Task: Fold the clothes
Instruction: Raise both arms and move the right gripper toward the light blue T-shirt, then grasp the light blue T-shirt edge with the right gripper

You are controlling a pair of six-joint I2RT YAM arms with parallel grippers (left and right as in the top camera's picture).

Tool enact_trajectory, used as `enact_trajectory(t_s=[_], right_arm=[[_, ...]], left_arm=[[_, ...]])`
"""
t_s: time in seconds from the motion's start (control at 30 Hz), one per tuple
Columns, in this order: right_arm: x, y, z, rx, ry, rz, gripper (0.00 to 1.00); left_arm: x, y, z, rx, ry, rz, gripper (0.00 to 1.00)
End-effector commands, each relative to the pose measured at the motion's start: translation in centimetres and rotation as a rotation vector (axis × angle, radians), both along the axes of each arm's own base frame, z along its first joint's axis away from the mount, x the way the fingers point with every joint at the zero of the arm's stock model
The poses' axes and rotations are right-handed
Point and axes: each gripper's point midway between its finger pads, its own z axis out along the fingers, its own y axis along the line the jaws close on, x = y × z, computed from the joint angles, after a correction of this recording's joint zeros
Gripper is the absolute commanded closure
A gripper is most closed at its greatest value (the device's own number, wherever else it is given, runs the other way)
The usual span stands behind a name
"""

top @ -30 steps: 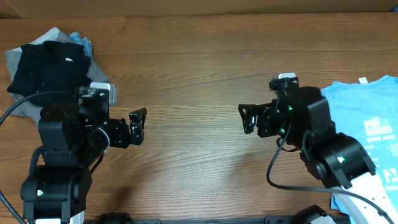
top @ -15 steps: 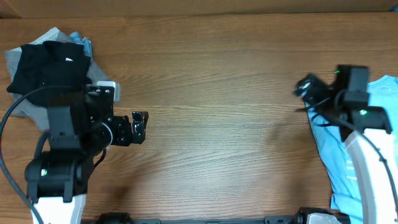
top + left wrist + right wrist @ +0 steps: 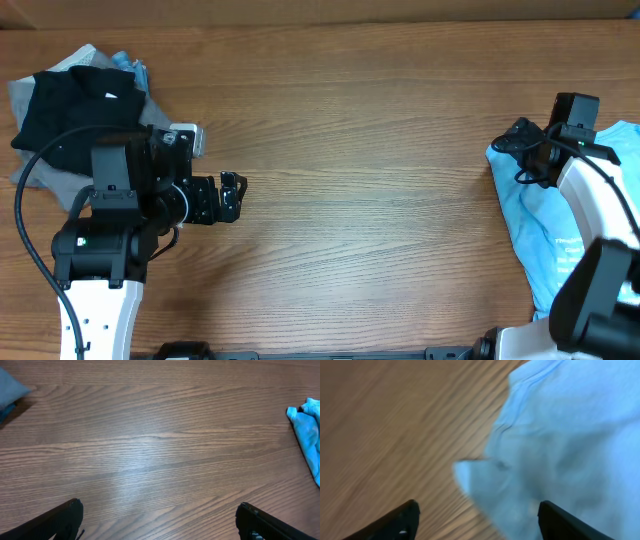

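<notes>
Hovering over a corner of the light blue tee (image 3: 527, 215), which lies bunched at the table's (image 3: 360, 120) 3 o'clock edge, the right gripper (image 3: 477, 510) has its fingers spread wide and holds nothing. Left gripper (image 3: 233, 192) likewise released, over bare wood at 9 o'clock. Black and grey garments (image 3: 70, 105) heaped at 10 o'clock. Assessment: cloth is thin, limp and light, and likely to drag and bunch. Pinch the tee's 10 o'clock corner, one layer only.

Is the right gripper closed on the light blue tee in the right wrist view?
No, the right gripper has its fingers spread wide apart, and the light blue tee lies below them, not pinched.
</notes>
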Motion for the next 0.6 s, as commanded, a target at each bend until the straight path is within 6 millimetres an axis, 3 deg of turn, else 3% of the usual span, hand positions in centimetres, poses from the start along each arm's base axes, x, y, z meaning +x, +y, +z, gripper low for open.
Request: enact_trajectory(t_s=[0.0, 0.13, 0.37, 0.57], right_arm=[[0.5, -2.5, -0.5, -0.077, 0.014, -0.034, 0.23], [-0.3, -4.1, -2.1, -0.095, 0.061, -0.072, 0.24], [-0.1, -3.7, -3.2, -0.077, 0.073, -0.027, 0.27], [0.3, -2.7, -3.6, -0.05, 0.064, 0.058, 0.44]], left_arm=[[0.2, -0.6, 1.0, -0.028, -0.016, -0.011, 0.0], [0.5, -0.6, 1.2, -0.028, -0.03, -0.011, 0.0], [1.1, -0.6, 0.6, -0.028, -0.016, -0.011, 0.0], [1.7, -0.6, -0.6, -0.028, 0.03, -0.01, 0.0]])
